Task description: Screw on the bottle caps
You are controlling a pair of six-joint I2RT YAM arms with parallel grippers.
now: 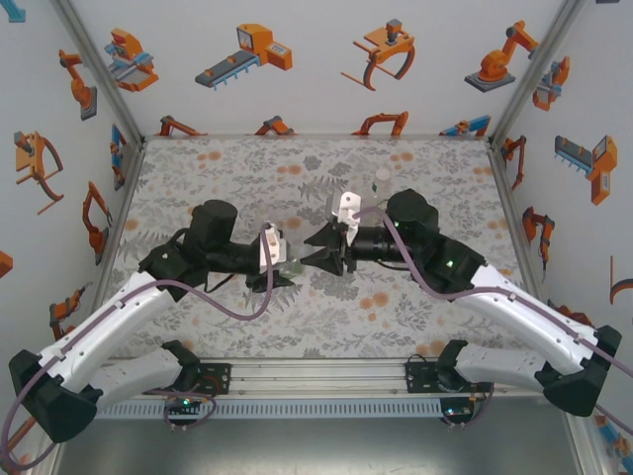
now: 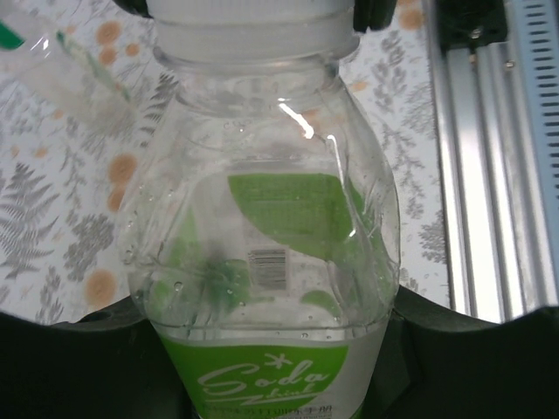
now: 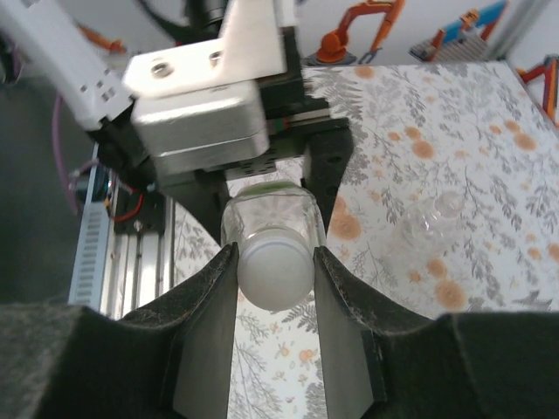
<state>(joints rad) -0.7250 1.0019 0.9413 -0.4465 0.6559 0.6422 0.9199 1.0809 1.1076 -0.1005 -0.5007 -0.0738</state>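
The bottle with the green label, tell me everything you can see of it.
The bottle is clear, colourless plastic with small droplets inside. Its green and white label reads Soda, and a barcode shows through the wall. It is held off the table, lying roughly level between the two arms. The left gripper is shut around its lower body. The right gripper is shut on the white cap, which sits on its neck.
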